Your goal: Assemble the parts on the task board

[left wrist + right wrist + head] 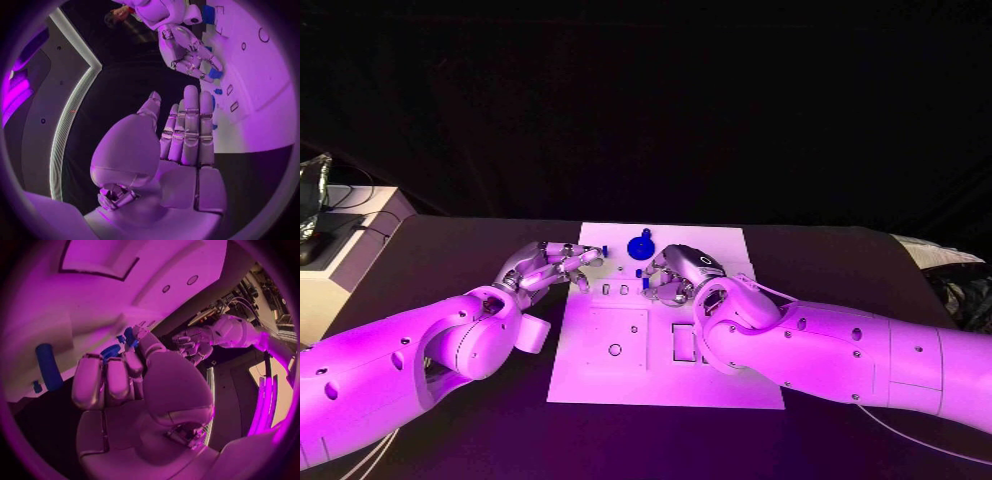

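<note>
Both hands [548, 268] [678, 272] crowd the task board's [668, 385] far edge.

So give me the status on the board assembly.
Early stage. Done: nothing visibly assembled; the task board shows unfilled recesses near the robot. In hand: the right hand holds a small blue part over the board; the left hand is open at its edge. Left: the round blue part and other small pieces lie loose.
</note>
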